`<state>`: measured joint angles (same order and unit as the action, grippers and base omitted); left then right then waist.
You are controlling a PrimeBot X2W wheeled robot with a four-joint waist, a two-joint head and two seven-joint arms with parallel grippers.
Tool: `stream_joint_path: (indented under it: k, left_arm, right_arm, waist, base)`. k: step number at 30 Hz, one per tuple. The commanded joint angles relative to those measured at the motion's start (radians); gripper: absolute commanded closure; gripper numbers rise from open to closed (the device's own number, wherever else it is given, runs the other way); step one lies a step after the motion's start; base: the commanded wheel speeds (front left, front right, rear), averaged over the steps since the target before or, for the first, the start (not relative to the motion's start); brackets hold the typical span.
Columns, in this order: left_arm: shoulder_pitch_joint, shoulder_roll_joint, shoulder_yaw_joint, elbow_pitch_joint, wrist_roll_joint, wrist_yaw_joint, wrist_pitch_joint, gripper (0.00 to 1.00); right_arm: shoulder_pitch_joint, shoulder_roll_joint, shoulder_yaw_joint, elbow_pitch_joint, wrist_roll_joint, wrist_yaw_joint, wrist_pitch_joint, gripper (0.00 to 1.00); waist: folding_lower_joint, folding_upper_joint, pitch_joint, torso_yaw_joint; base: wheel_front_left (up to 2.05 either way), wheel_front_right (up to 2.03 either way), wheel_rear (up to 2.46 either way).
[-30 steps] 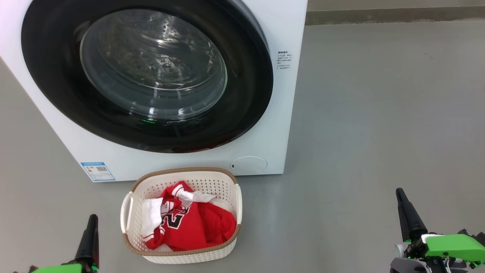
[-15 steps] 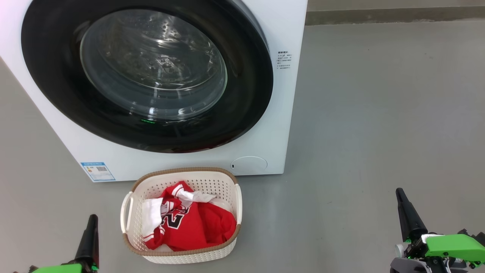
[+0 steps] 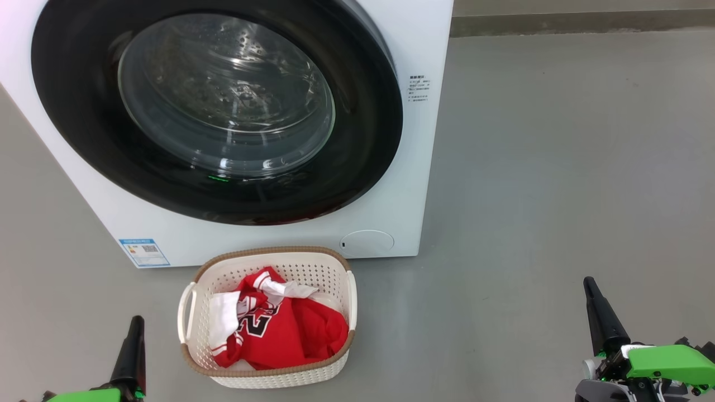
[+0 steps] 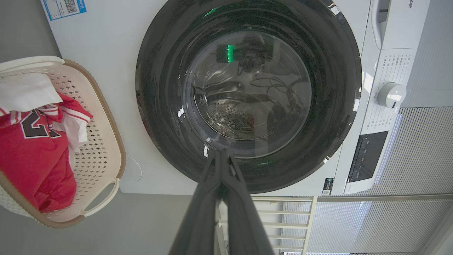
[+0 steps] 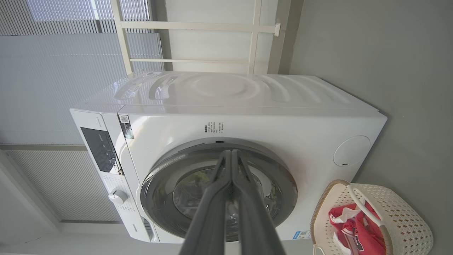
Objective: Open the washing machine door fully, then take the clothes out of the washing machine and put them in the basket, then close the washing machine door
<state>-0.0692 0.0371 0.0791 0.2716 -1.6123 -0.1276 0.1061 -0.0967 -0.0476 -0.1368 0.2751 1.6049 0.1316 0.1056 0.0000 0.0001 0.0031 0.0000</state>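
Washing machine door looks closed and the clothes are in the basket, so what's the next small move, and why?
Probably none beyond a rest pose: the washing machine door looks shut against the washing machine, the clothes lie in the basket, and the left end effector and right end effector are shut and empty. The job seems finished.

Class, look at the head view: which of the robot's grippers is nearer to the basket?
Left. The left gripper sits just left of the basket; the right gripper is far off to its right.
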Motion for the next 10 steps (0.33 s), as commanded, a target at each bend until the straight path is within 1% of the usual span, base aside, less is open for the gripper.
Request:
stream_joint_path:
  k: [1,10]
  left_arm:
    - [-0.039,0.014,0.034,-0.027,0.004,-0.003,0.007,1.0]
    - [-0.039,0.014,0.035,-0.027,0.004,-0.003,0.007,1.0]
  right_arm:
    - [-0.011,-0.003,0.022,-0.03,0.003,-0.001,0.008,1.0]
    - [-0.011,-0.003,0.022,-0.03,0.003,-0.001,0.008,1.0]
  waist:
    - [0.0,-0.0001,0.0,0.0]
    - [0.0,-0.0001,0.0,0.0]
  base:
    - [0.0,0.0,0.0]
    - [0.0,0.0,0.0]
